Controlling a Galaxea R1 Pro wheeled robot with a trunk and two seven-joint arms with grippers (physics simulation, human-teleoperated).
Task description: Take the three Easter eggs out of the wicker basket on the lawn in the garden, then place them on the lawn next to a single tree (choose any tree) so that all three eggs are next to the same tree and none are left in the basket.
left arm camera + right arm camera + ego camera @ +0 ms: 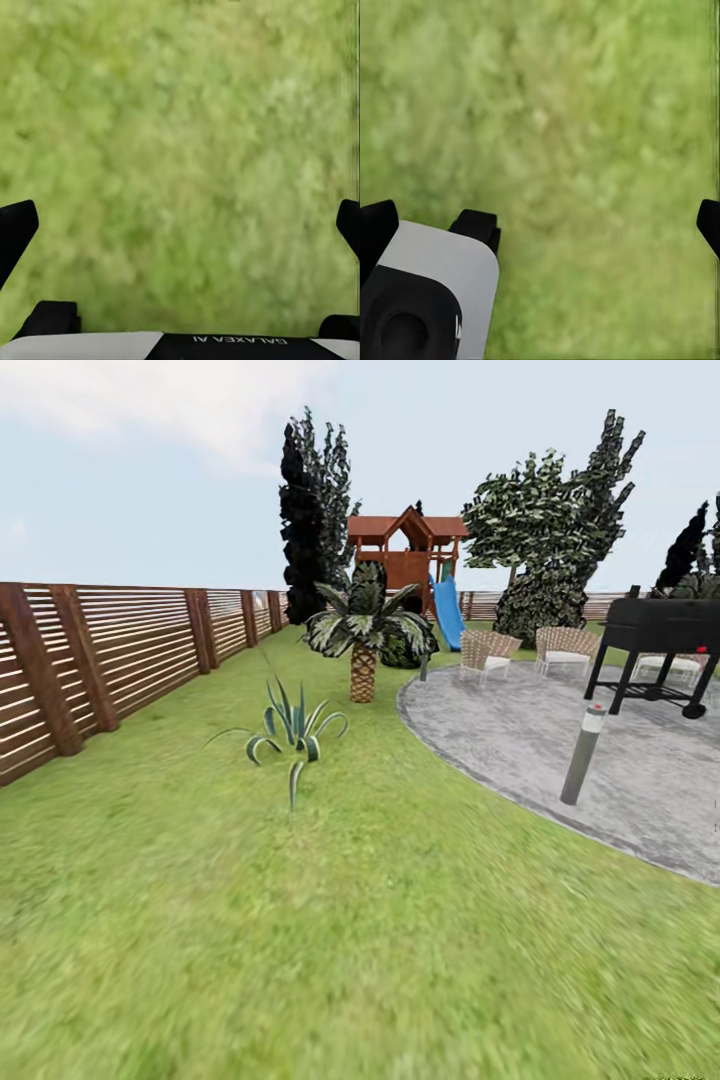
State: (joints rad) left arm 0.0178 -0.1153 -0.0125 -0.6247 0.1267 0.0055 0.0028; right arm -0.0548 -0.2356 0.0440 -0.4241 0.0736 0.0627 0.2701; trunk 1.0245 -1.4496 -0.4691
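Grass of the lawn (pixel 300 960) underfoot; left gripper (pixel 180 225) and right gripper (pixel 540 225) fingers wide, empty; egg-moving apparently unstarted.

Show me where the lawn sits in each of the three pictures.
Head view: the lawn spreads across the lower half, between the wooden fence and the grey patio.
Left wrist view: grass beyond the open jaws.
Right wrist view: grass again.
Shared landmark: the grass itself.

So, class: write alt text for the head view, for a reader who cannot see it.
A green lawn stretches ahead, with a slatted wooden fence on the left and a grey patio with chairs and a grill on the right. A short palm and a playset stand beyond.
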